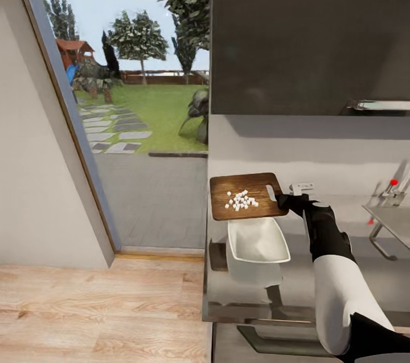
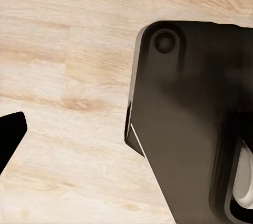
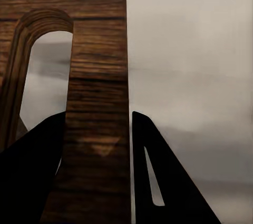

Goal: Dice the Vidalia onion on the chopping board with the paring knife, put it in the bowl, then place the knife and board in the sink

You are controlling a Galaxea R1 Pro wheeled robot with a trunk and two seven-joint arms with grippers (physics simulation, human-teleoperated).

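A home kitchen — grey countertop (image 1: 341, 289), sink (image 1: 393, 220) (chrome tap), garden beyond the glass.

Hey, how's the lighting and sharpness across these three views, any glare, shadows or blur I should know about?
Head view: bright daylight outside, the glossy grey countertop mirrors the white square bowl, and a soft shadow lies under the dark upper cabinet. Right wrist view: the brown wood-grain chopping board is close and soft-edged, the right end effector in dark silhouette. Left wrist view: evenly lit wooden floor, slightly blurred.

One chopping board (image 1: 246, 196), one bowl (image 1: 259, 241)
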